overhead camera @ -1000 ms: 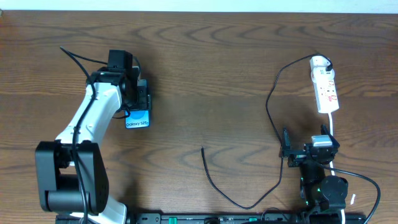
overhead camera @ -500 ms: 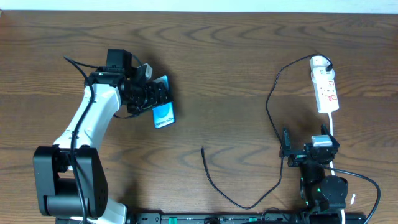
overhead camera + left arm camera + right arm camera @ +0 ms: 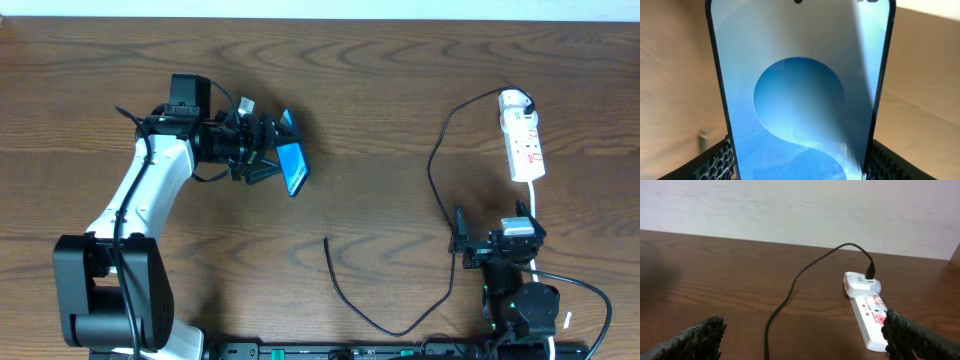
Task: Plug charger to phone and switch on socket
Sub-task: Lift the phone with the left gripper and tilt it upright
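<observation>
As left arm swings toward table [image 3: 380, 70] centre, blue-screened smartphone [image 3: 292, 166] rides along: flat at far left second ago, now tilted on edge, apparently lifted, nearer charger cable [image 3: 432, 165]. Left tool [image 3: 270, 150] clamped on phone's sides. Right tool [image 3: 805, 339] spread wide, empty, unmoved. Plug tip [image 3: 326, 240] lies free below phone, apart. White power strip [image 3: 524, 140] far right, untouched; plugging and switching both pending.

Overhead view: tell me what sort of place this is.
Probably a robotics lab bench: a wooden table against a plain pale wall, a left arm and right arm mounted at its near edge, plus a phone, charger cable and power strip.
</observation>
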`<state>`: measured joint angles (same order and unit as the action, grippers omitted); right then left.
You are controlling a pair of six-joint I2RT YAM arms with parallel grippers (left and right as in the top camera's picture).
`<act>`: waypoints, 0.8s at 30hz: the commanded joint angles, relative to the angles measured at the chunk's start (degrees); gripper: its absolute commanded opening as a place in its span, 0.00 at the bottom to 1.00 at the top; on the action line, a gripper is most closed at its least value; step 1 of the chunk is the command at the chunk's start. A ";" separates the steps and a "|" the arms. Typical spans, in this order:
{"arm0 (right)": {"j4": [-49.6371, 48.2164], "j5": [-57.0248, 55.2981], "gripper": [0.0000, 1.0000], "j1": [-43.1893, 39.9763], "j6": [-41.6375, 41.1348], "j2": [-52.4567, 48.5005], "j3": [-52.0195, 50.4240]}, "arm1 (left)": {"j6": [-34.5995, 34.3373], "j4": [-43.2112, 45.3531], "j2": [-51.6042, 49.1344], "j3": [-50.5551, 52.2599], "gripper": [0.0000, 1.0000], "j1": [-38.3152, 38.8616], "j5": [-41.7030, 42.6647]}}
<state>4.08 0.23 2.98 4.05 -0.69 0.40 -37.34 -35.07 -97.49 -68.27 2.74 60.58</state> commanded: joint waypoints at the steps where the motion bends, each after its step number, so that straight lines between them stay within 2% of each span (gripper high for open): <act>1: 0.24 0.13 0.99 0.48 0.72 0.35 -0.11 | -11.65 0.24 1.70 -1.14 0.08 -0.09 8.04; 6: 0.24 0.11 0.99 0.48 0.72 0.35 -0.11 | -19.80 0.26 1.70 -1.14 0.07 -0.09 11.04; 13: 0.24 0.11 0.99 0.48 0.72 0.35 -0.09 | -26.88 0.28 1.70 -1.14 0.07 -0.09 12.55; 24: 0.24 0.11 0.99 0.48 0.72 0.35 -0.11 | -30.56 1.38 1.70 -1.14 0.07 -0.09 15.80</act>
<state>4.05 0.23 2.98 4.05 -0.69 0.40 -66.24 -34.00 -97.49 -68.27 2.74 72.77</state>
